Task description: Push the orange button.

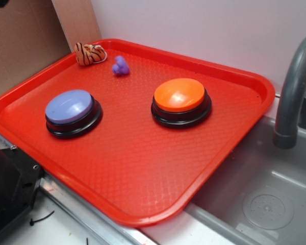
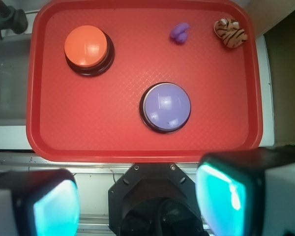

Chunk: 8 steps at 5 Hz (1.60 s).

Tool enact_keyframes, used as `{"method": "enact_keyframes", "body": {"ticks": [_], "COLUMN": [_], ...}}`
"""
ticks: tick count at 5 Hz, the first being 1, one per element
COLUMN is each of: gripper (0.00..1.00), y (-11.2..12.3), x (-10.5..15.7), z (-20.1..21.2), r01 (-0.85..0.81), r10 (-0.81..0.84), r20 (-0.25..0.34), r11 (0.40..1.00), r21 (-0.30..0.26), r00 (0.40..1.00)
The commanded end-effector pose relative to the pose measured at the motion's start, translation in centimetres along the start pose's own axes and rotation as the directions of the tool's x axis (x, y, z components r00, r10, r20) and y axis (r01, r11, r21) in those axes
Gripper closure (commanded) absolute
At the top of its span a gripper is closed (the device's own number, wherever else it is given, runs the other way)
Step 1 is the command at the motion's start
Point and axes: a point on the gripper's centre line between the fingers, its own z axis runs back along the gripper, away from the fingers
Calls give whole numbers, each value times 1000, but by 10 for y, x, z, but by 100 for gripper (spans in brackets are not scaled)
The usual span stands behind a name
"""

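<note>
Nothing of the task looks done: the orange button (image 1: 180,95) sits untouched on the red tray (image 1: 143,194) toward its sink-side edge. The end effector (image 2: 137,196) hangs released, high above the tray. Lavender button (image 1: 69,106), purple toy (image 1: 120,66) and striped toy (image 1: 90,53) share the tray.

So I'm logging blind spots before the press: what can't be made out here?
- Tool: absent from exterior view; wrist view shows only blurred fingers, tips cut by the bottom edge.
- Small purple toy: too small to identify.
</note>
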Motion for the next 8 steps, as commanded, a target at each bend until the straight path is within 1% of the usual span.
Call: {"method": "enact_keyframes", "body": {"ticks": [1,2,3,4,5,6,7,8], "gripper": [0,0,0,0,0,0,0,0], "y": [0,-33,-47,-58,-69,-77,-75,-76], "x": [0,46,91,127,143,155,156,154], "z": [0,-41,-78,-124,-141,-161,-183,-186], "r01": [0,144,216,313,324,323,312,315], "r10": [0,-130,-212,-319,-331,-329,-314,-317], "r20": [0,-91,-41,42,101,78,48,34], "r11": [1000,974,964,943,943,943,949,948], "r21": [0,177,157,111,81,86,41,54], "r00": [1000,987,976,947,938,941,948,948]}}
